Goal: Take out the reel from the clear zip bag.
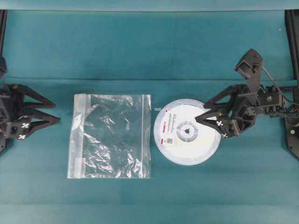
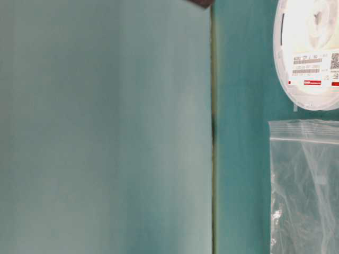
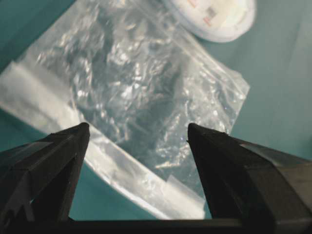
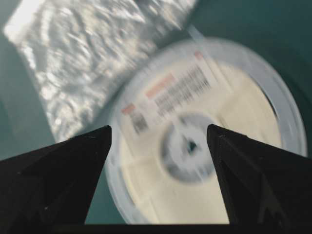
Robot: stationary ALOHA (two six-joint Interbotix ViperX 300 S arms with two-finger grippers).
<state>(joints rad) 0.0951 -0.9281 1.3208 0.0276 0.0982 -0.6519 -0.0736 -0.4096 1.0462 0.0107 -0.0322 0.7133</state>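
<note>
The reel (image 1: pixel 180 133) lies flat on the teal cloth, outside the clear zip bag (image 1: pixel 110 135) and just to its right, label up. The bag lies flat and looks empty, with its zip strip along its right edge. My right gripper (image 1: pixel 201 112) is open, its fingers over the reel's right part; the right wrist view shows the reel (image 4: pixel 195 146) between the open fingers (image 4: pixel 158 129) and the bag (image 4: pixel 83 58) beyond. My left gripper (image 1: pixel 56 112) is open and empty, left of the bag. The left wrist view shows the bag (image 3: pixel 136 83), the reel (image 3: pixel 219 17) and the gripper (image 3: pixel 139 129).
The teal cloth (image 1: pixel 149 196) covers the table, with a fold line across the back. Black frame posts (image 1: pixel 293 42) stand at the far corners. The table-level view shows the reel (image 2: pixel 310 58), the bag (image 2: pixel 307 185) and a pale blurred surface (image 2: pixel 106 132).
</note>
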